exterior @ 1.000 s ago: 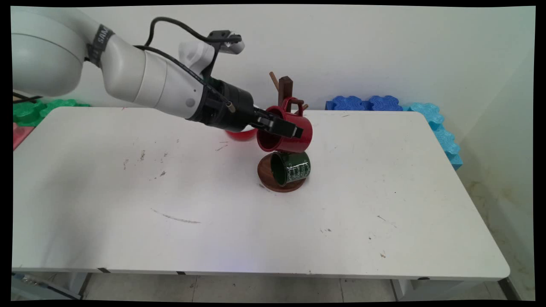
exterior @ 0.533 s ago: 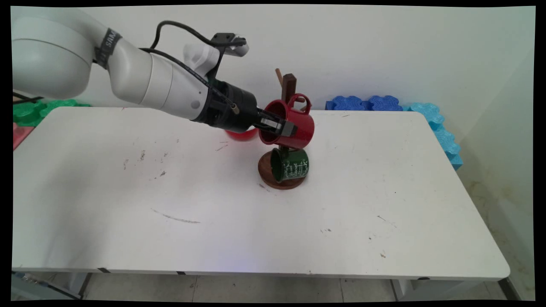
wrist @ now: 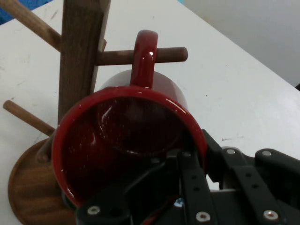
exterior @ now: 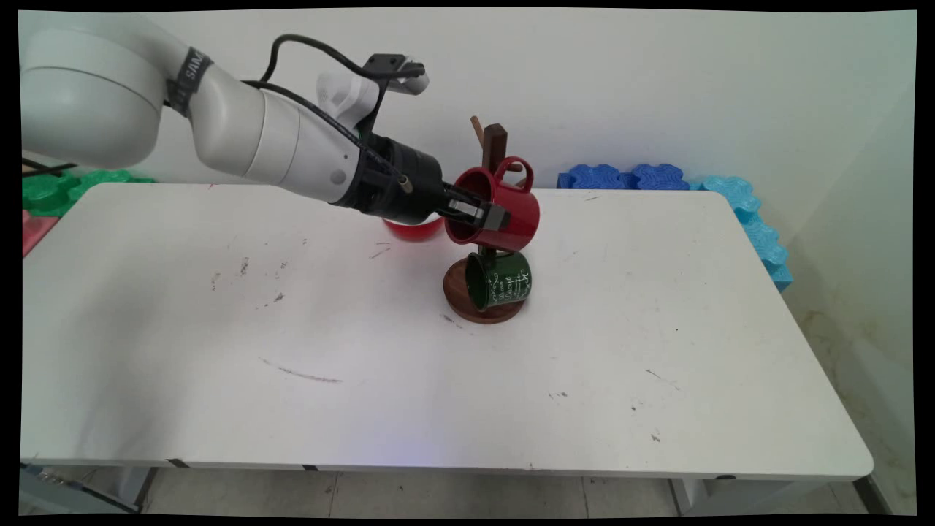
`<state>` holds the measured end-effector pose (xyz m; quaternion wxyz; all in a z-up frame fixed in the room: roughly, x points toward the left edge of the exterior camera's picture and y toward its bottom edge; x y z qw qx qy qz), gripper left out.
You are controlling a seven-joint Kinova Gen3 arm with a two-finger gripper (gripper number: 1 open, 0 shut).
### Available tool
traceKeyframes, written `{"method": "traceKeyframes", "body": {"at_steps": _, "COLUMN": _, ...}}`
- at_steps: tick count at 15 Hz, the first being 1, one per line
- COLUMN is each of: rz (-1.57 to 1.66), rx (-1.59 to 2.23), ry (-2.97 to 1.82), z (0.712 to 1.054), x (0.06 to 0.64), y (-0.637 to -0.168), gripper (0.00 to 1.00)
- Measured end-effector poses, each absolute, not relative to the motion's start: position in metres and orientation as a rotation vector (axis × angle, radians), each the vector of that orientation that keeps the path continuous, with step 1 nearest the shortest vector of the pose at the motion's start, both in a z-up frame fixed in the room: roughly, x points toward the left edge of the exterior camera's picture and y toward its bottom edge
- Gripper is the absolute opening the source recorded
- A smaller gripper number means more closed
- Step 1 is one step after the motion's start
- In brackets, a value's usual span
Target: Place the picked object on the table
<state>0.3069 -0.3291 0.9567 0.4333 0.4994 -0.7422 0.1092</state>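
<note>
Two mugs sit at a wooden mug tree [exterior: 495, 146] near the middle of the table [exterior: 365, 380], toward its far edge. Left to right: green foam tiles [exterior: 51, 188] lie off the table's far left corner. The white arm reaches in from the upper left, black cables looping above it. Its gripper [exterior: 483, 216] pinches the near rim of a red mug [exterior: 511, 212], one finger inside the mouth and one outside against the wall, as the hand view shows [wrist: 192, 154].

Red mug: glossy, dark red inside and out, held on its side with the open mouth facing the arm. Its loop handle [wrist: 143, 56] points up and sits around a horizontal wooden peg [wrist: 171, 55] of the tree; the peg passes through the loop. Whether the handle bears on the peg cannot be told.

Behind the gripper, partly hidden, a small red rounded object [exterior: 413, 231] rests on the table.

Below the red mug hangs a dark green mug [exterior: 500, 281] with white lettering, also on its side, mouth facing left, just above the tree's round wooden base [exterior: 460, 307]. More pegs stick out from the upright post, one near its top and one low on the post in the hand view [wrist: 26, 117].

Farther right, blue foam tiles [exterior: 621, 177] lie along the table's far edge and run down past its far right corner.
</note>
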Motion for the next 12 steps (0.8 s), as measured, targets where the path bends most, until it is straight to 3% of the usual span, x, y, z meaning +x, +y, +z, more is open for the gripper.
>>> {"method": "traceKeyframes", "body": {"at_steps": 12, "rz": 0.267, "rx": 1.223, "ry": -1.853, "z": 0.968, "x": 0.3, "y": -0.323, "gripper": 0.0}}
